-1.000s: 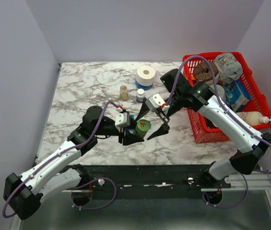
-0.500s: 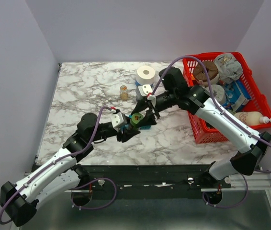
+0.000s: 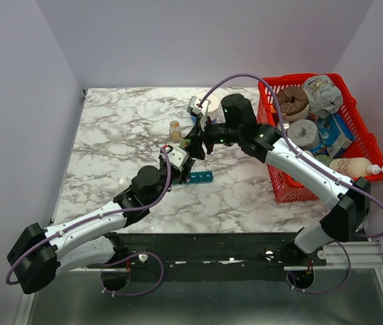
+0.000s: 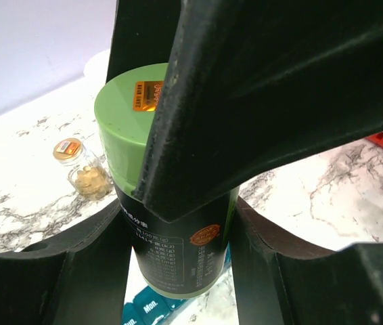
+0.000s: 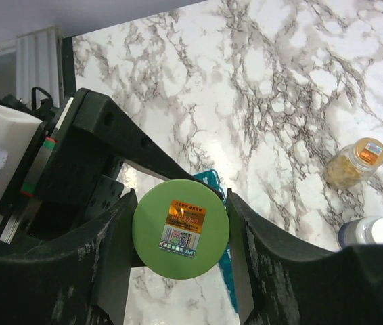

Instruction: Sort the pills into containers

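Smooth matt plastic cap (image 5: pixel 181 227) tops a glossy bottle (image 4: pixel 178 261).

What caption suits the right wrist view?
Right gripper clasping the green bottle by its lid, above the teal organizer.

Teal-blue pill organizer (image 3: pixel 202 177): narrow compartment strip, flat on marble table (image 3: pixel 110 135), near centre, day-labelled lids.

"Mon." on the teal pill organizer (image 4: pixel 152 307), green bottle (image 4: pixel 178 264) label and cap sticker (image 5: pixel 181 225) (print too small to read)
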`<state>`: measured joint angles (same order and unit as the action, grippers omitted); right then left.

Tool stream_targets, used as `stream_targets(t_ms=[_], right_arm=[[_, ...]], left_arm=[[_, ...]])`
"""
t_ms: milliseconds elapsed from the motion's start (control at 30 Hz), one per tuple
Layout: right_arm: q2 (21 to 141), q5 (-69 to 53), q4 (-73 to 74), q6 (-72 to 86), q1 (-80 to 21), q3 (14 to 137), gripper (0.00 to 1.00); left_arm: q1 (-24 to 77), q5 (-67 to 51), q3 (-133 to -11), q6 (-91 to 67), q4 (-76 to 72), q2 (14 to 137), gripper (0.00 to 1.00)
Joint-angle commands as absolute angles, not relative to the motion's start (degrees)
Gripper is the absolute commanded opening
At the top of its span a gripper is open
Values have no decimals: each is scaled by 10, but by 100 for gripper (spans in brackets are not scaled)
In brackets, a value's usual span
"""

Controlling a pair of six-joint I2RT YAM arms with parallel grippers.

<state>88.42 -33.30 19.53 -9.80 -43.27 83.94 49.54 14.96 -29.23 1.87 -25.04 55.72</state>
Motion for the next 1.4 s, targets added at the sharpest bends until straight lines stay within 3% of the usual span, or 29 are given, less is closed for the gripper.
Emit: stream_targets(t_ms=[0,100,133,200,233,333,367,400,467,667,1133,1267,1367], right_arm=[[889,-300,220,-75,-418,813,24],[884,-305,215,-85,-407,802,23],[881,-307,213,-89,-405,802,23],[877,-309,211,-91,-395,796,23],[875,-311,209,-91,-391,796,23],[872,-308,205,-97,-374,789,23],[868,-304,204,-100,-367,788,23],[866,-269,201,-132,-359,774,23],[864,-234,188,-150,-351,759,24],[871,-137,121,-206,-339,679,26],[961,-149,84,-179,-258,672,40],[981,-157,84,-175,-245,678,47],[983,-165,85,-174,-239,677,57]], left_arm=[[494,198,-315,2,-392,545,0],[492,153,-298,-11,-382,529,18],[491,142,-294,-11,-374,524,33],[485,93,-287,-15,-353,505,50],[482,78,-282,-16,-345,499,70],[463,17,-279,-15,-301,472,95],[457,6,-278,-13,-272,463,98],[421,-62,-282,15,-220,424,99],[404,-79,-293,40,-146,397,99],[374,-36,-327,184,39,374,99],[374,-15,-271,175,6,358,99],[374,-13,-269,181,7,360,99],[374,-10,-266,182,8,359,99]])
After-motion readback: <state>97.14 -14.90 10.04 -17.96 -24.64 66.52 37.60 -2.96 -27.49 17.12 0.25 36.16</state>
